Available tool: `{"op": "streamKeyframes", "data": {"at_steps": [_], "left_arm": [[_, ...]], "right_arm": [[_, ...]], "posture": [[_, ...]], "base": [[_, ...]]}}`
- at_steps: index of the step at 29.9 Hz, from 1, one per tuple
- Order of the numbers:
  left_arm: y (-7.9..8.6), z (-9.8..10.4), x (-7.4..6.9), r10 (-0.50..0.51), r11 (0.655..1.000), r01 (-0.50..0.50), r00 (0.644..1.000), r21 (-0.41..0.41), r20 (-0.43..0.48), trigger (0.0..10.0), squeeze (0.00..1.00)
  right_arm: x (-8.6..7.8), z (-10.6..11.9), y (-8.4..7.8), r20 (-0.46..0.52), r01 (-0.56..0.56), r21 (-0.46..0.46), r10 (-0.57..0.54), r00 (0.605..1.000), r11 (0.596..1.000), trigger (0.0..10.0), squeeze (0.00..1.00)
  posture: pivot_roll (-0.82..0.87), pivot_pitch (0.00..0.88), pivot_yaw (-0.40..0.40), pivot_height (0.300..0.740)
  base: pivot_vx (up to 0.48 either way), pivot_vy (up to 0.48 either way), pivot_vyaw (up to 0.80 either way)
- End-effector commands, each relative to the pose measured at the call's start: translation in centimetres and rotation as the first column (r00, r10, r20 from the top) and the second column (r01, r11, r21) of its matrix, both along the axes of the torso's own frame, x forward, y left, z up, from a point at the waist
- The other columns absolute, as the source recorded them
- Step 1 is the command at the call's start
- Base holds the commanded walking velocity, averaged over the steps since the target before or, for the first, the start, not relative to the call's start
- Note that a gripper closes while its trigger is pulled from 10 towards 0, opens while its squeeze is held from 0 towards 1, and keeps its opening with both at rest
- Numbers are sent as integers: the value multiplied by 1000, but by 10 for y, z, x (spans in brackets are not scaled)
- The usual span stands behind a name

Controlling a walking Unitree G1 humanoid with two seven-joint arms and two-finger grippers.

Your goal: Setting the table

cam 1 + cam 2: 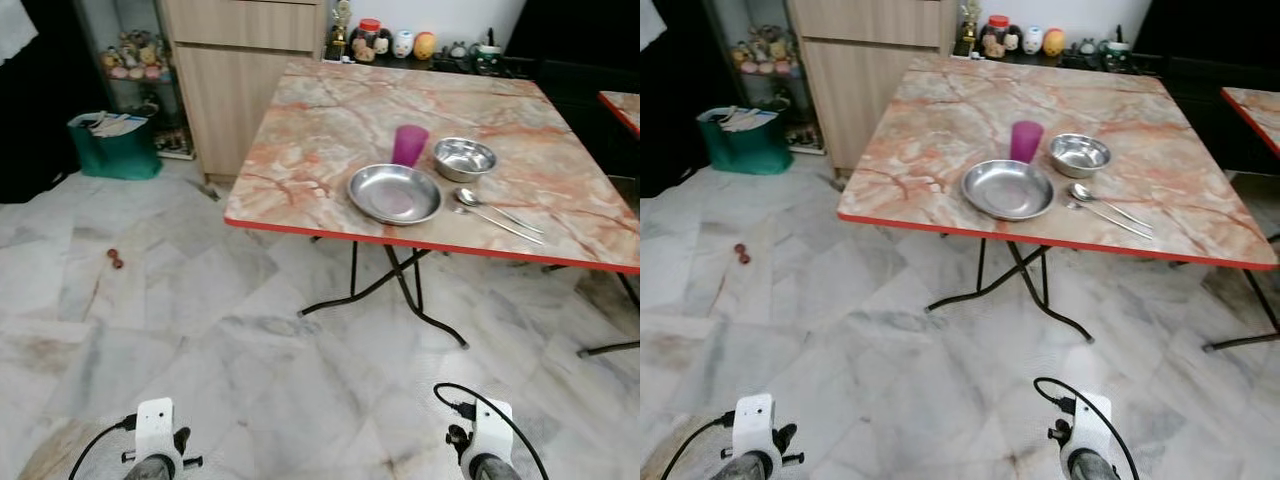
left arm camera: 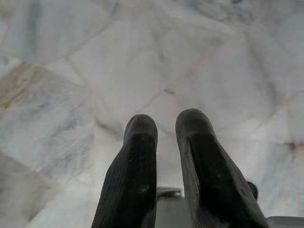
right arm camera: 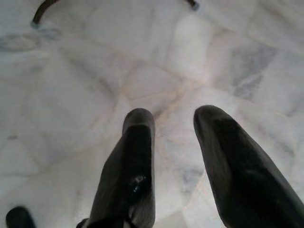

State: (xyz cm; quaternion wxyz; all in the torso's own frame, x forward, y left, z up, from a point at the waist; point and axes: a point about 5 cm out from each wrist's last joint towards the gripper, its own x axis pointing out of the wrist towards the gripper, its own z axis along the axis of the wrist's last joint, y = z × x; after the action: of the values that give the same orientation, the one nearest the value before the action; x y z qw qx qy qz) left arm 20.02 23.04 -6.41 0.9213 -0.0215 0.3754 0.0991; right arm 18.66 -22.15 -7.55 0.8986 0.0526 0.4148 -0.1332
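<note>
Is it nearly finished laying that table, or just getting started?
One place looks laid: a plate, a purple cup, a steel bowl and a spoon sit together on the table. Nothing is in hand: the left gripper and right gripper hang open over the floor. Further settings, if wanted, remain.

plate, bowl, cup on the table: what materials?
Plate and bowl: look like stainless steel, a shiny grey with reflections. Cup: likely plastic, magenta, slightly translucent. Table: marble-pattern top with a red edge, probably laminate.
</note>
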Motion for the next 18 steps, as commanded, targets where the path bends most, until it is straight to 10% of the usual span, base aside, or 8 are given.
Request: {"op": "streamKeyframes", "data": {"at_steps": [1,18], "left_arm": [[-5,-1,0,-9,1000,9,1000,-5,1,10000,0],[10,16,16,11,1000,-15,990,23,140,10000,0]], "right_arm": [[-2,2,-12,-2,21,-15,-21,1000,1000,10000,0],[-23,0,-39,-64,-2,-25,1,998,1000,10000,0]], "posture": [[17,0,-64,740],[134,0,-137,740]], "base": [[0,-304,0],[0,-99,0]]}}
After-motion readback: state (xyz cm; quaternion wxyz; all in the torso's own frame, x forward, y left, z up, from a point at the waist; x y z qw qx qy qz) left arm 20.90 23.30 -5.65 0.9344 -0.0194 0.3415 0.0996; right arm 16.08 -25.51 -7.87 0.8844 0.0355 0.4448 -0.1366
